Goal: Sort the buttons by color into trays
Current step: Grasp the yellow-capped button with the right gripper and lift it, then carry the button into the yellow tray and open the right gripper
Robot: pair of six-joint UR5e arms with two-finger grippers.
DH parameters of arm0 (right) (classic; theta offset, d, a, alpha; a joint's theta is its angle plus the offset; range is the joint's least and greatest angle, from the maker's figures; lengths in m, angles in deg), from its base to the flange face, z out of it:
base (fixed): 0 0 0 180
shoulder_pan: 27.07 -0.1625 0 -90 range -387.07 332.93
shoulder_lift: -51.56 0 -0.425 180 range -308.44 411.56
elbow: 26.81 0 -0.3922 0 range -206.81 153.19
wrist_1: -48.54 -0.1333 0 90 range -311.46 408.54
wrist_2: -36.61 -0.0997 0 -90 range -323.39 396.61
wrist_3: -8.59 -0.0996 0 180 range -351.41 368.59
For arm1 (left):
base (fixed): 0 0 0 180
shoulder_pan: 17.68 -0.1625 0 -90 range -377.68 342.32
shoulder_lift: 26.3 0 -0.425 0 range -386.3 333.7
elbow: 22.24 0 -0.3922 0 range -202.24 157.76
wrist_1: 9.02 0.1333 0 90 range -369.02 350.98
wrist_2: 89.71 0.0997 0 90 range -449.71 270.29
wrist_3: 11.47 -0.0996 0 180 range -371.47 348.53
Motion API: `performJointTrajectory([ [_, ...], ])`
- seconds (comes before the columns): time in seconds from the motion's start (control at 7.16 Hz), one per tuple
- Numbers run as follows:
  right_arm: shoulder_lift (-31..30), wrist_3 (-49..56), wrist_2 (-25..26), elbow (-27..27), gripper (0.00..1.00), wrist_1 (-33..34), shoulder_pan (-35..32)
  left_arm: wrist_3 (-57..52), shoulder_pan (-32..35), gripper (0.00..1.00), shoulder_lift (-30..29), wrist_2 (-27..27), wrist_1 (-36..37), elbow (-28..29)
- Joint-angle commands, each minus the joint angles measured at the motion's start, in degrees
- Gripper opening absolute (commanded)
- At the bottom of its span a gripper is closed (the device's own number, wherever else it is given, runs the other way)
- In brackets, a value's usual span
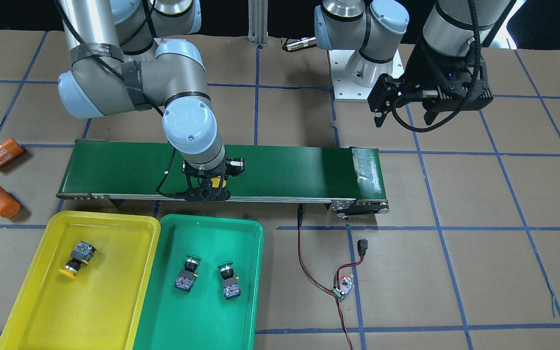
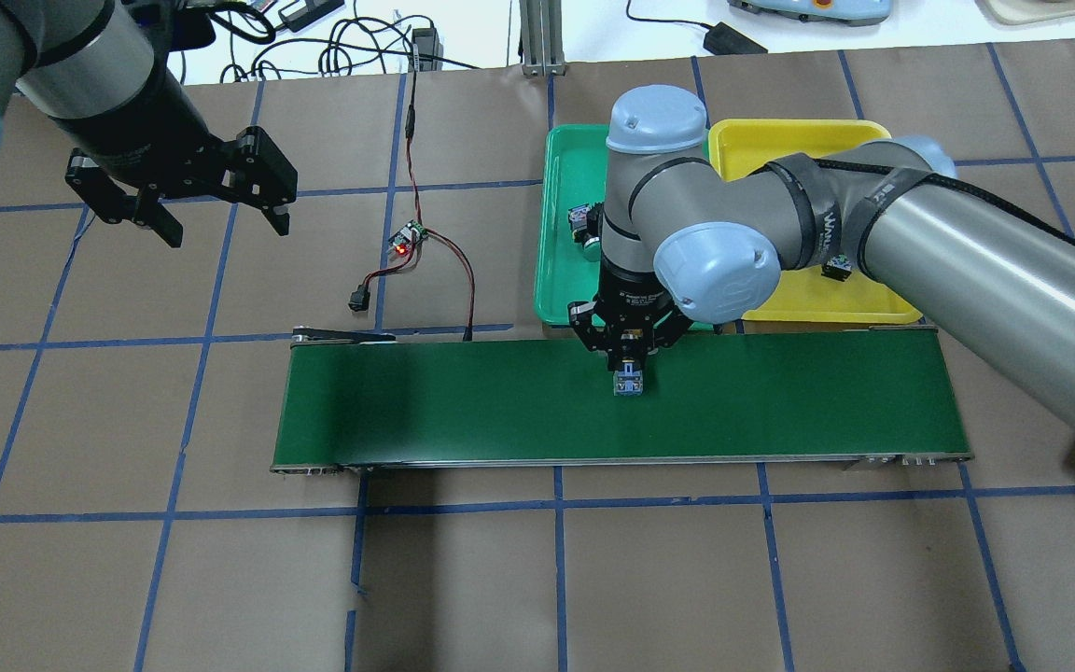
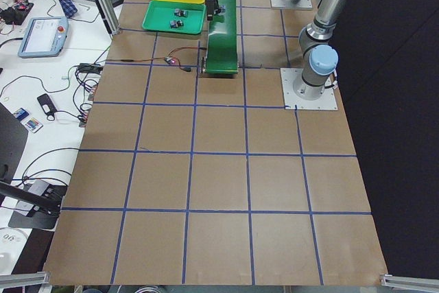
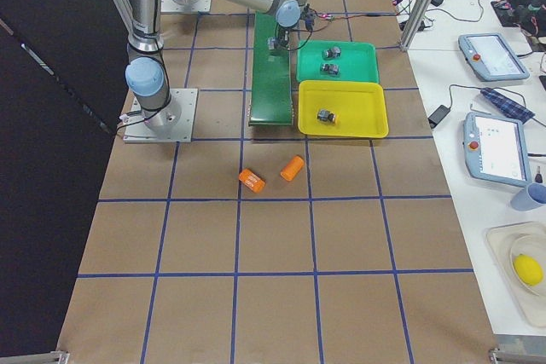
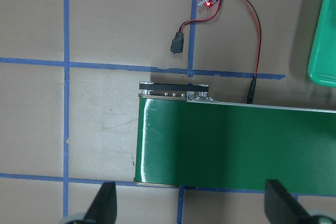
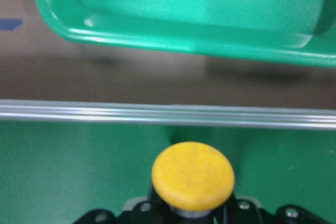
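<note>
My right gripper (image 1: pixel 210 188) is down on the conveyor belt and shut on a yellow button (image 1: pixel 218 182). Its yellow cap shows in the right wrist view (image 6: pixel 192 174), and its grey body shows from overhead (image 2: pixel 628 383). The yellow tray (image 1: pixel 32 301) holds one yellow button (image 1: pixel 78 260). The teal-green tray (image 1: pixel 202 321) beside it holds two green buttons (image 1: pixel 186 273) (image 1: pixel 229 281). My left gripper (image 2: pixel 220 219) is open and empty, high above the table beyond the belt's other end. Its fingertips (image 5: pixel 105 203) stand wide apart.
The long dark green conveyor belt (image 1: pixel 285 167) lies across the middle, next to both trays. Two orange cylinders (image 1: pixel 4 153) (image 1: pixel 0 200) lie off the belt's end near the yellow tray. A small circuit board (image 1: pixel 343 287) with red and black wires lies beside the teal tray.
</note>
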Motion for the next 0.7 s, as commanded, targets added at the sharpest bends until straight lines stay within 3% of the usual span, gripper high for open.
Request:
performJointTrajectory([
  [0.0, 1.2, 1.0, 7.3, 5.8, 0.0, 0.8, 9.6, 0.0, -0.1, 1.0, -0.1, 0.0, 0.0, 0.1],
  [0.42, 12.4, 4.7, 7.6, 6.5, 0.0, 22.5, 18.0, 0.0, 0.0, 1.0, -0.1, 0.0, 0.0, 0.0],
  [0.56, 13.4, 4.9, 7.2, 6.2, 0.1, 24.1, 20.4, 0.0, 0.0, 1.0, 0.0, 0.0, 0.0, 0.0],
])
